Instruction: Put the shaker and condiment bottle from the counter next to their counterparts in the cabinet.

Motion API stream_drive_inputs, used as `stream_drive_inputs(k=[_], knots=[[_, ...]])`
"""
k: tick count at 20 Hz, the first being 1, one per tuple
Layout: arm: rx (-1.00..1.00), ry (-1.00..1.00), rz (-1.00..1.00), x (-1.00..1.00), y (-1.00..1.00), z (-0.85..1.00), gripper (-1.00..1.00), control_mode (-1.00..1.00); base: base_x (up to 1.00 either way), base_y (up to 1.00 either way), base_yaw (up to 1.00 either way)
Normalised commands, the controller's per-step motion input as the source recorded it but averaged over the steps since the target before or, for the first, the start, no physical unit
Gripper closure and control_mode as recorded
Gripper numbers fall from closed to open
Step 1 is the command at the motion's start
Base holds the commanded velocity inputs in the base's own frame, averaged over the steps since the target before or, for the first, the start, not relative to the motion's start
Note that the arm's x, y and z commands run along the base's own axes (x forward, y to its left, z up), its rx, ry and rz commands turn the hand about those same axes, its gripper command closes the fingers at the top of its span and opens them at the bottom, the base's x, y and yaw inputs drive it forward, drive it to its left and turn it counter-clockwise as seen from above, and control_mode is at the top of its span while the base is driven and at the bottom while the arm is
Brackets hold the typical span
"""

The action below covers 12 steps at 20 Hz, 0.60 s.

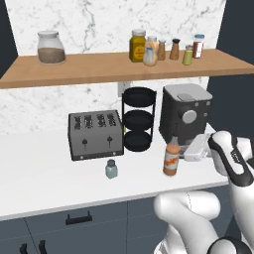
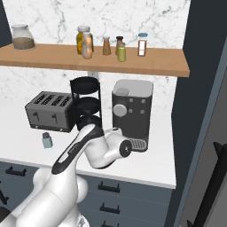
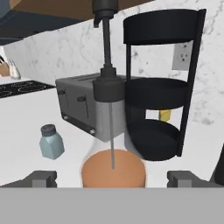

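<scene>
The condiment bottle (image 1: 171, 158) stands upright on the counter (image 1: 39, 173), in front of the coffee machine. In the hand view its orange-brown body (image 3: 113, 168) sits between my two fingertips (image 3: 43, 178), with a gap on each side. My gripper (image 1: 184, 153) is open and reaches the bottle from the right, level with its upper half. The shaker (image 1: 111, 169), small and pale blue-green with a grey cap, stands to the bottle's left in front of the toaster; it also appears as the shaker (image 3: 51, 141) and the shaker (image 2: 46, 140). The counterparts (image 1: 166, 48) cluster on the cabinet shelf (image 1: 99, 67).
A dark toaster (image 1: 95, 134), a black three-tier rack (image 1: 138, 119) and a coffee machine (image 1: 184, 113) line the back of the counter right behind the bottle. A glass jar (image 1: 50, 47) stands at the shelf's left end. A dark tall panel (image 2: 199, 88) closes the right side.
</scene>
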Motion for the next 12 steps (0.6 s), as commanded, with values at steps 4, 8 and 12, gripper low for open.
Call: stream_drive_inputs(k=[4, 8, 12], knots=[[0.00, 0.00, 0.00, 0.14, 0.09, 0.01, -1.00, -1.00, 0.00, 0.00, 0.00], [0.00, 0.00, 0.00, 0.22, 0.00, 0.00, -1.00, -1.00, 0.00, 0.00, 0.00], [0.00, 0.00, 0.00, 0.02, 0.05, 0.01, -1.00, -1.00, 0.00, 0.00, 0.00]])
